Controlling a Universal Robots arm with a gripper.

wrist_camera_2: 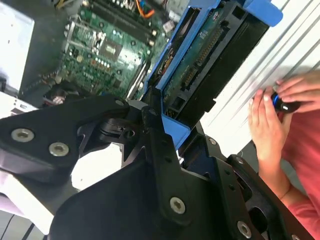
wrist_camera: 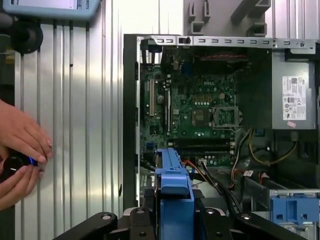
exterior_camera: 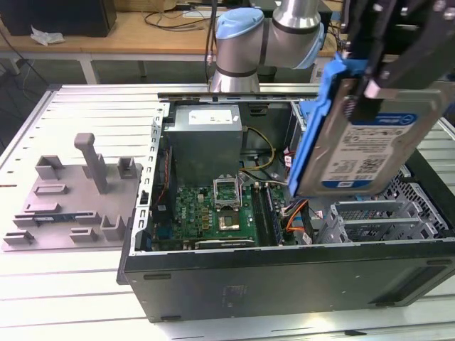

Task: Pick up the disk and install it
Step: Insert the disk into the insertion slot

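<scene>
The tool (exterior_camera: 378, 84) is gripping the blue-framed disk (exterior_camera: 362, 149), holding it tilted in the air over the open computer case (exterior_camera: 284, 273), where doing this well is probably meaning squaring it with the case's drive cage (exterior_camera: 370, 217).

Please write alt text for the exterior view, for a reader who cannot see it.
The hand holds the disk tilted in the air over the open case. A grey fixture lies on the table at the exterior view's left.
</scene>
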